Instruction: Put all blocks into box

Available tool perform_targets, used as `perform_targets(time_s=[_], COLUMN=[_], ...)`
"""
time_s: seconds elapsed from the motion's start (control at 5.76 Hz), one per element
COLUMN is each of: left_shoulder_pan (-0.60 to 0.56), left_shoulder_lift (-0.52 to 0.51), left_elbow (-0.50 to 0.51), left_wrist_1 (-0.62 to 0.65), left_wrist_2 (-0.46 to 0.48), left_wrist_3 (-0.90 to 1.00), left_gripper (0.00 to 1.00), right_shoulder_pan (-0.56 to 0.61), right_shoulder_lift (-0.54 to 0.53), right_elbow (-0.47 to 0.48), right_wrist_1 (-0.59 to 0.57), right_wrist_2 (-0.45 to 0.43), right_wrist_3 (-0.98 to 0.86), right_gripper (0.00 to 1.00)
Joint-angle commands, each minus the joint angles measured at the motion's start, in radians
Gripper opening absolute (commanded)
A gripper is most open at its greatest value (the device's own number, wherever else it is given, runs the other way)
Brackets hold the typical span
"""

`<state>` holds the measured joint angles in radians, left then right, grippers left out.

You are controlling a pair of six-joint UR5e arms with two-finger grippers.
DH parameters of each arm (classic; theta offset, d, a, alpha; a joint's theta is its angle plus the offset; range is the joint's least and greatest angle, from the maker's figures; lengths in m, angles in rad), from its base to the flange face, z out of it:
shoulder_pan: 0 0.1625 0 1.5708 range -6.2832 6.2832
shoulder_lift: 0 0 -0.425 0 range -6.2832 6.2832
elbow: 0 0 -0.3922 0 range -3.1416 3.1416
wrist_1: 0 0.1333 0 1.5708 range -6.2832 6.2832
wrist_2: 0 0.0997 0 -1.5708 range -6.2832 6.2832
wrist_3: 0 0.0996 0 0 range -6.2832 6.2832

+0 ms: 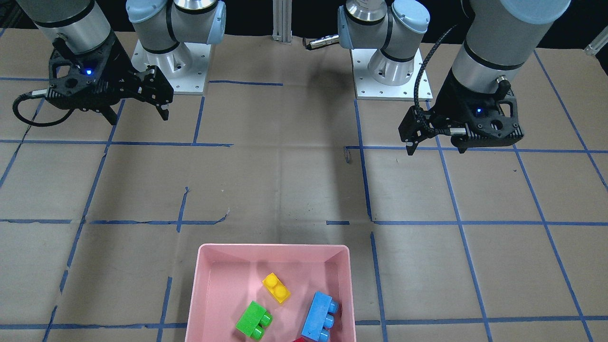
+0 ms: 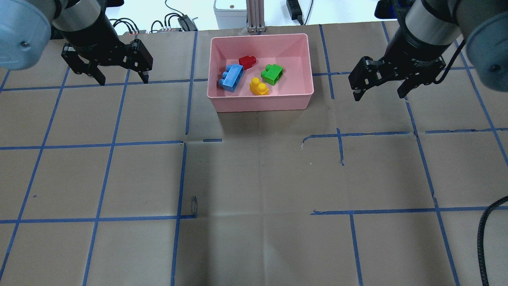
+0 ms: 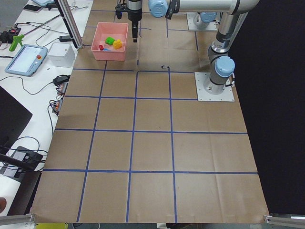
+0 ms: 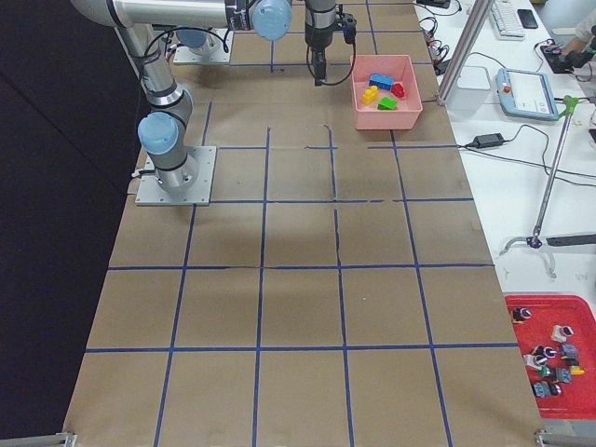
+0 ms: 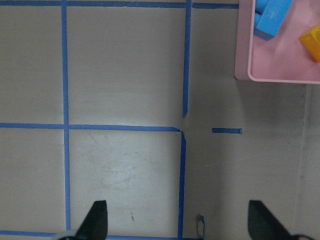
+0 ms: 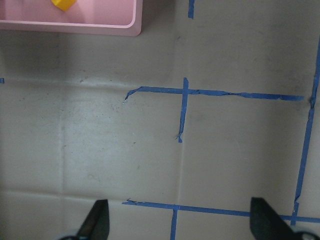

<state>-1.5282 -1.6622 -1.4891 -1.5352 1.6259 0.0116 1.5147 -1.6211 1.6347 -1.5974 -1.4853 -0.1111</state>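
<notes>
Left end effector (image 2: 123,79) hangs over the desk (image 2: 254,178), pointing straight down, off to the left side of the box (image 2: 260,105) and not touching it. Its two fingers are spread wide apart and there is nothing between them. Right end effector (image 2: 379,95) hangs the same way on the other side of the box, also pointing down, with its fingers wide apart and nothing in them. Both arms reach out from the robot and bend down at the wrist. The box is pink, with a flat floor and sloped walls. It sits on the far side of the desk from the robot, about in the middle between the two end effectors. All four blocks lie inside it. The blue block (image 2: 231,77) is the longest one and lies on its side near the left wall, with its three bumps facing that wall. The red block (image 2: 247,61) is the smallest and sits just beside the blue one's far end. The green block (image 2: 272,74) is more to the right. The yellow block (image 2: 258,86) is near the wall closest to the robot, between blue and green. Blue tape lines (image 2: 107,145) cross the brown desk.
</notes>
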Motion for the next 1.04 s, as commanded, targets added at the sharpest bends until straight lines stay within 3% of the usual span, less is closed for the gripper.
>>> perform_targets(time_s=[0.0,0.87], left_shoulder_pan=[0.0,0.0], left_shoulder_lift=[-0.007,-0.005], left_elbow=[0.001,0.001], left_wrist_1=[-0.008,0.038], left_wrist_2=[0.008,-0.072], left_wrist_3=[0.004,0.007], left_gripper=[1.0,1.0], right_shoulder_pan=[0.001,0.005], right_shoulder_lift=[-0.022,-0.052], right_elbow=[0.0,0.016], right_wrist_1=[0.013,0.011], right_wrist_2=[-0.006,0.002], right_wrist_3=[0.054,0.105], right_gripper=[1.0,1.0])
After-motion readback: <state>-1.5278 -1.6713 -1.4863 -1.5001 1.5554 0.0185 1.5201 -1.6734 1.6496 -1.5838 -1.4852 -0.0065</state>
